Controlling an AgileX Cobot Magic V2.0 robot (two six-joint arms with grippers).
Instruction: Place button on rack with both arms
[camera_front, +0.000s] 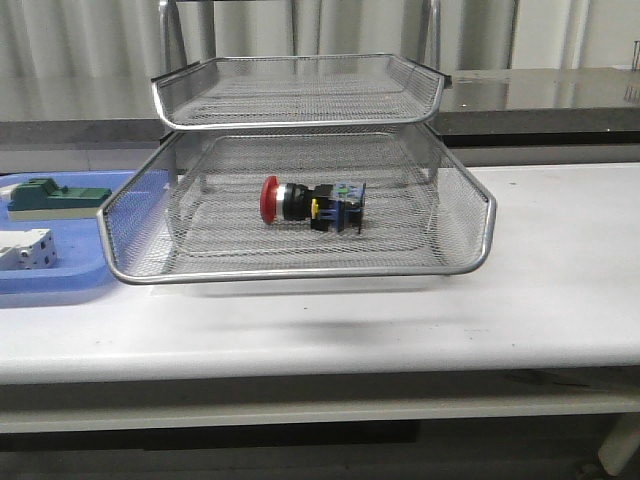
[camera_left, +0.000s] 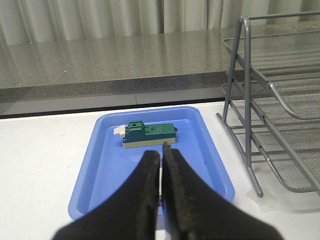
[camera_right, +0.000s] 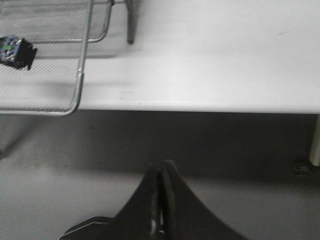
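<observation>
The button, with red head, silver collar and black-blue-yellow body, lies on its side in the lower tier of the wire-mesh rack. Its body end shows in the right wrist view, inside the rack's mesh tier. Neither arm shows in the front view. My left gripper is shut and empty, over the blue tray, left of the rack's legs. My right gripper is shut and empty, out past the table's front edge, above the floor.
The blue tray at the table's left holds a green block and a white block; the green block also shows in the left wrist view. A grey counter runs behind the table. A table leg stands at the right.
</observation>
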